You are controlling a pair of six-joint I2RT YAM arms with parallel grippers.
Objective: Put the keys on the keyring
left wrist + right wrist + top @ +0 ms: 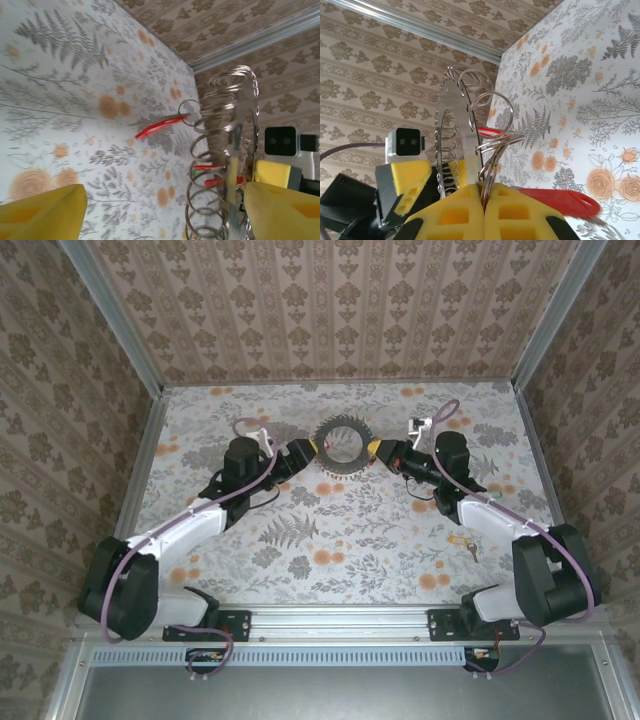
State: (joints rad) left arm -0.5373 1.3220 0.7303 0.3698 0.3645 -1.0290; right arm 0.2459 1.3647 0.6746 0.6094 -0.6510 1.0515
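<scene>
Keyring: a silvery coil loop (340, 424), held up off the counter (300, 570) between the two arms, at about 12 o'clock from the counter's middle.
Right end effector (484, 192): yellow pads pressed together on several bunched wire loops at the keyring's 3 o'clock edge. This looks like the only hold on it.
Left end effector (308, 448): at the keyring's 9 o'clock edge, fingers spread wide and gripping nothing. In its wrist view the coil stands just beside one pad.
Keys on the ring: a red key (160, 127) dangles from a small ring on the coil, and more red and green heads sit among the loops.
Loose key: a brassy key (462, 540) lies flat on the counter at about 4 o'clock from the keyring, near the right forearm, not yet threaded.
Risk, slip: thin wires pinched from one side in soft pads could pivot or slide, so the keyring may sag or twist.
Risk, snag: if the left fingers close here they could crush several loops together or catch the dangling red key.
Risk, pickup: the brassy key is thin and flat against a busy pattern, so a grasp may miss it or skid it away.
</scene>
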